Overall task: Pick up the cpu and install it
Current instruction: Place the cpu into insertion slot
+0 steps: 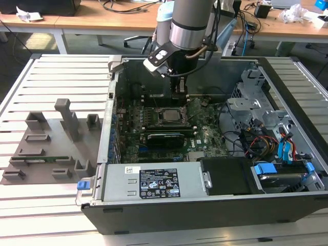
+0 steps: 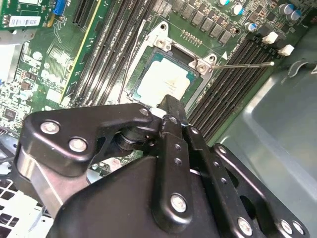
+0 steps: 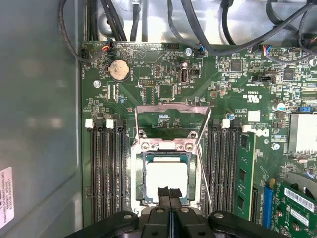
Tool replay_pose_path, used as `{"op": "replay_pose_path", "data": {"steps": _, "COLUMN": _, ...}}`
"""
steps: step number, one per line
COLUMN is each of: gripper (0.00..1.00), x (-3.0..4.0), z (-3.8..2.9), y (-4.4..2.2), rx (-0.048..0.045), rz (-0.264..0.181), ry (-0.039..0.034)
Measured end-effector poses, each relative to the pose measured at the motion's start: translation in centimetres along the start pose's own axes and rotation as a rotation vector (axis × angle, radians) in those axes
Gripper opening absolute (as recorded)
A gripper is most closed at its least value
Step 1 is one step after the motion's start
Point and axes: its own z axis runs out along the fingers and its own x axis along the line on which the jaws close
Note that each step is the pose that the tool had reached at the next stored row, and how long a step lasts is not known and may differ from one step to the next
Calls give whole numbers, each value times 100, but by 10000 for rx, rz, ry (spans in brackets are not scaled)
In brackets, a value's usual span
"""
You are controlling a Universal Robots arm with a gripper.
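Note:
The cpu (image 3: 166,177) lies flat inside the metal-framed socket (image 3: 166,146) on the green motherboard, its silvery top plate facing up. It also shows in the second wrist view as the cpu (image 2: 161,79) and in the exterior view as the cpu (image 1: 168,116). The socket's load plate (image 3: 171,119) stands hinged open, and the thin wire lever (image 2: 242,64) is released to one side. My gripper (image 3: 169,193) hangs just over one edge of the chip, fingertips pressed together with nothing between them. In the exterior view the gripper (image 1: 179,97) hangs inside the open computer case.
Dark memory slots flank the socket, with a green memory stick (image 3: 243,168) in one. The case walls, a power supply (image 1: 154,182), a drive cage (image 1: 266,118) and loose cables surround the board. A grey parts fixture (image 1: 51,148) lies on the slatted table at the exterior view's left.

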Motion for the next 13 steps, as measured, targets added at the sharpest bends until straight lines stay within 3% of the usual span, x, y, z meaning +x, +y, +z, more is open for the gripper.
{"op": "replay_pose_path", "data": {"steps": 13, "gripper": 11, "x": -6, "z": -195, "y": -12, "rx": 0, "rz": 2, "ry": -20}}
